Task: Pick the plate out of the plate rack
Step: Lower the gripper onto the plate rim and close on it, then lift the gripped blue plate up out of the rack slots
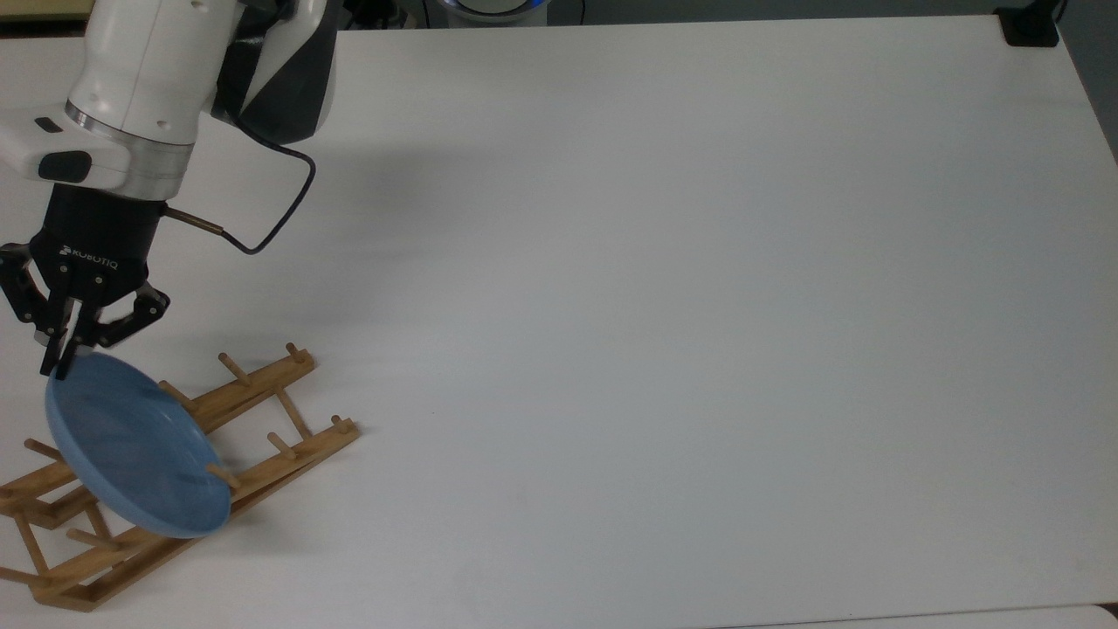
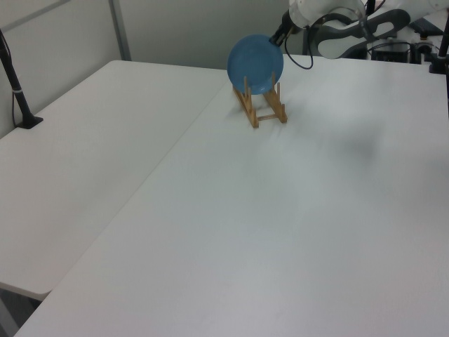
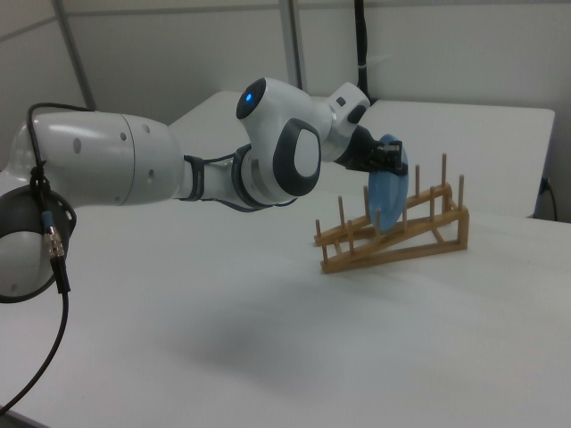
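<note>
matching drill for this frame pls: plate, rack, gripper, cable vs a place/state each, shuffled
Things:
1. plate
2. plate rack
3. gripper
4. black cable

Places or states:
A. loops from the wrist above the table
B. light wood, two rails with upright pegs, one end raised
C. blue, standing on edge between the pegs
D. jaws closed on the plate's upper rim

Pairs: 1-C, 2-B, 3-D, 4-A
</note>
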You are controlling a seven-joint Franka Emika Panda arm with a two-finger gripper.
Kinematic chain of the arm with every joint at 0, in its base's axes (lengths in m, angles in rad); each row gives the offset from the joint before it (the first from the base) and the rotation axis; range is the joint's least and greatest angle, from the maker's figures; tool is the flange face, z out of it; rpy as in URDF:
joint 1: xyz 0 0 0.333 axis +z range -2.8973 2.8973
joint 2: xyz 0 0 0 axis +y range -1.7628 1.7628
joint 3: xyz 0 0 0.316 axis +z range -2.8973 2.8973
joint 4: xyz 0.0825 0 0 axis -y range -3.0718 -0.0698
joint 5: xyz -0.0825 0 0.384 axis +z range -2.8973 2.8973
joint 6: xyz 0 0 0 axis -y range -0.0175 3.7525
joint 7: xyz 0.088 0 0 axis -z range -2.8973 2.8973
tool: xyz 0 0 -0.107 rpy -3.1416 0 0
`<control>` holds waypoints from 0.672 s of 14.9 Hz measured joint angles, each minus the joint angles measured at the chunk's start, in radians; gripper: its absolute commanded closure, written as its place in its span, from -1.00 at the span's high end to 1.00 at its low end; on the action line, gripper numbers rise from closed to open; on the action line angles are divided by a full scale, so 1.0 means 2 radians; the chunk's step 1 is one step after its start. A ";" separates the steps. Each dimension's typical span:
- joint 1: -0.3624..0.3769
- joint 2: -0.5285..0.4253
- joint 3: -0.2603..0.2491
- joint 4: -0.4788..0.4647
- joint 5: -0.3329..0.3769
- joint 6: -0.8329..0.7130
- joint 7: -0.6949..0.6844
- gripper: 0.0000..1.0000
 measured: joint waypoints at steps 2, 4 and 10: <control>-0.001 -0.001 -0.002 0.002 0.000 0.000 0.000 -1.00; -0.003 -0.008 -0.003 0.004 0.000 0.000 0.000 -1.00; -0.012 -0.045 -0.005 0.008 0.001 -0.001 0.003 -1.00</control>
